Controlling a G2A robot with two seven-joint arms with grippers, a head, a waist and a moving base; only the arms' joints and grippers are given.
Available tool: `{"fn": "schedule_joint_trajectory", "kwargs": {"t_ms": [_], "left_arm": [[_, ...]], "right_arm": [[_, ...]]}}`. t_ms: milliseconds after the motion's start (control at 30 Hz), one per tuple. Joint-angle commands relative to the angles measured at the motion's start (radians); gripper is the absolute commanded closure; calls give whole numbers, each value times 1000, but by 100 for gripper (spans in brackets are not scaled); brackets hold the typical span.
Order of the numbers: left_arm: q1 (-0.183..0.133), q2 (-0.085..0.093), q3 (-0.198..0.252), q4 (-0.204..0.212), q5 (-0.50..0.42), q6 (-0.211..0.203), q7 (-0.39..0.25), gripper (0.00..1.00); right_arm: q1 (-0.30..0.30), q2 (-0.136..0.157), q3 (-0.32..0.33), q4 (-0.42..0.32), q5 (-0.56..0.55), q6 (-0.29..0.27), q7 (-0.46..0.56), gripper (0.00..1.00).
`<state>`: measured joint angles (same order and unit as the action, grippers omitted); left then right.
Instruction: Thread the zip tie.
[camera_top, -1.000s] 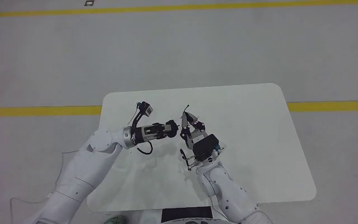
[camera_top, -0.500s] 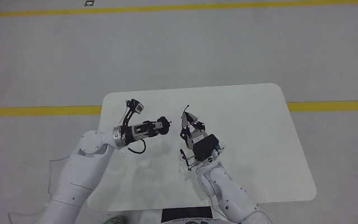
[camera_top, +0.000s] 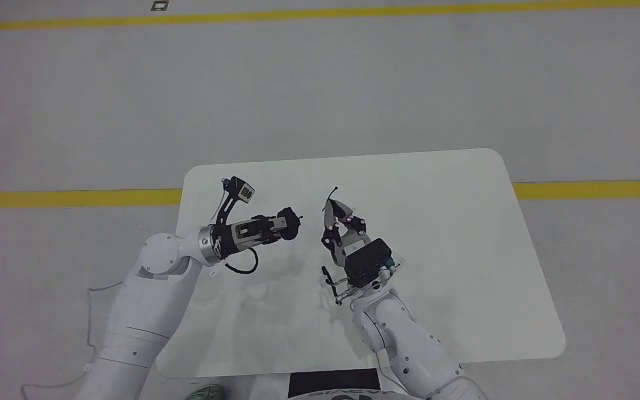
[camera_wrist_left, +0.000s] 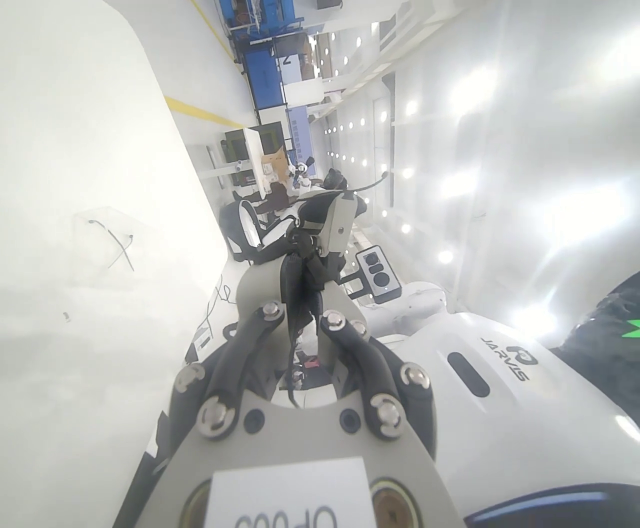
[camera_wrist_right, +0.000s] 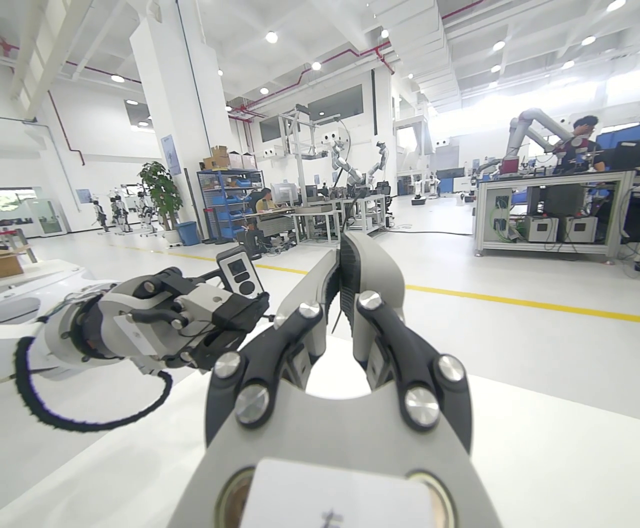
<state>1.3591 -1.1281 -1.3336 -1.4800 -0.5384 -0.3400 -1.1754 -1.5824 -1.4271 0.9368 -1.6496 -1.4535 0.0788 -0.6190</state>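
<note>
Where the left arm ends over the white table (camera_top: 450, 200), left of centre, the left gripper (camera_top: 289, 224) has its two fingers pressed together. One thin dark strand (camera_wrist_left: 291, 370) runs behind them; whether it is gripped cannot be told. Just to its right and apart from it, the right gripper (camera_wrist_right: 340, 250) is clamped narrow on one black zip tie (camera_wrist_left: 371, 183), whose headed end sticks out past the fingertips. Two loose ties (camera_wrist_left: 120, 247) lie crossed on the table.
</note>
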Motion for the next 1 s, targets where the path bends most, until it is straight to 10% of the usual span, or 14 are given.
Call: {"fn": "schedule_joint_trajectory", "kwargs": {"t_ms": [0,967], "left_arm": [[0,0,0,0,0,0,0,100],[0,0,0,0,0,0,0,100]], "right_arm": [[-2,0,-5,-9,1,-13,3,100],[19,-13,-70,0,13,-20,-3,100]]}}
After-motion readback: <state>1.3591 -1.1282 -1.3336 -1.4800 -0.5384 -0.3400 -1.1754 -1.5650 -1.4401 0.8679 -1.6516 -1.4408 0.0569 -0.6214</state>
